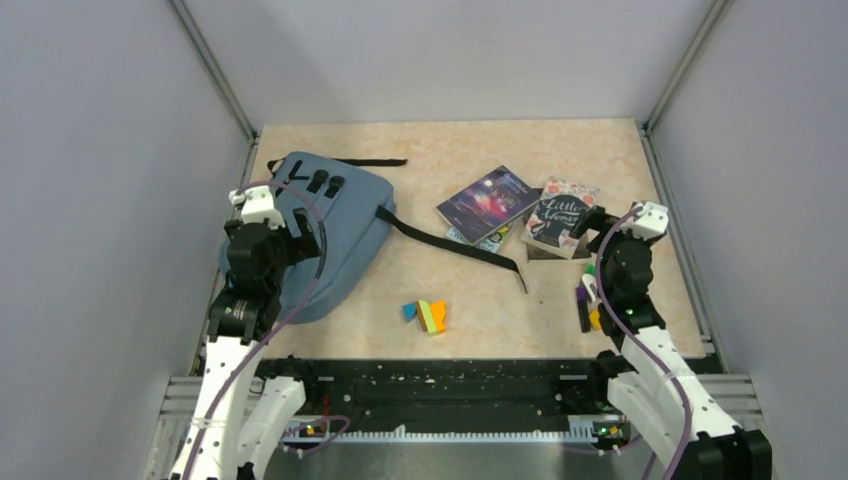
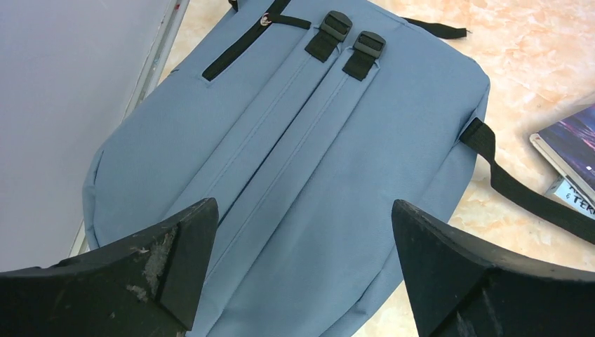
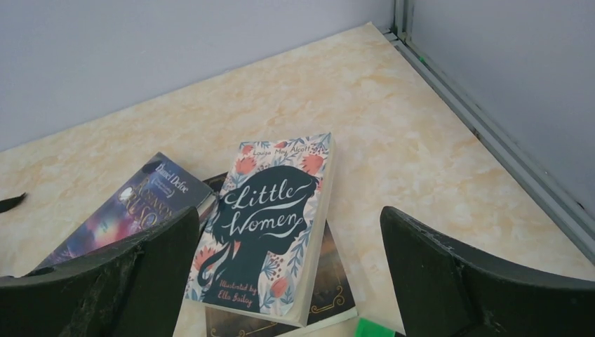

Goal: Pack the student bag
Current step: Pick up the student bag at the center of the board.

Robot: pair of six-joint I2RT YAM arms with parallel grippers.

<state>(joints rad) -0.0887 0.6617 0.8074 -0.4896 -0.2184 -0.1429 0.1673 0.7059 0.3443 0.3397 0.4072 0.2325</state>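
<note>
Bag: the student bag (image 1: 335, 230) lies flat on the desk (image 1: 610, 160), at the left of the top frame and close to the left wall. Its padded shoulder straps and two buckles face up.
Strap: one long black strap (image 1: 455, 245) runs from the bag's right edge down toward centre-right of the frame.
Left end effector (image 2: 302, 217): spread wide with nothing held, hanging over the near end of the bag. In its wrist view the fingers sit either side of the shoulder straps.
Right end effector (image 3: 288, 217): spread wide and empty, over the books at the right of the top frame.
Books: the Little Women book (image 3: 263, 225) lies on top of a dark book with gold trim (image 3: 330, 284). A purple-cover book (image 1: 488, 203) sits just left of them, upper centre.
Small item: a multi-coloured stack (image 1: 427, 315) sits lower centre, well apart from the bag. We think it's sticky notes, but it's too small to be sure.
Right arm side: there are coloured bits (image 1: 588, 298) beside the arm, partly hidden.
</note>
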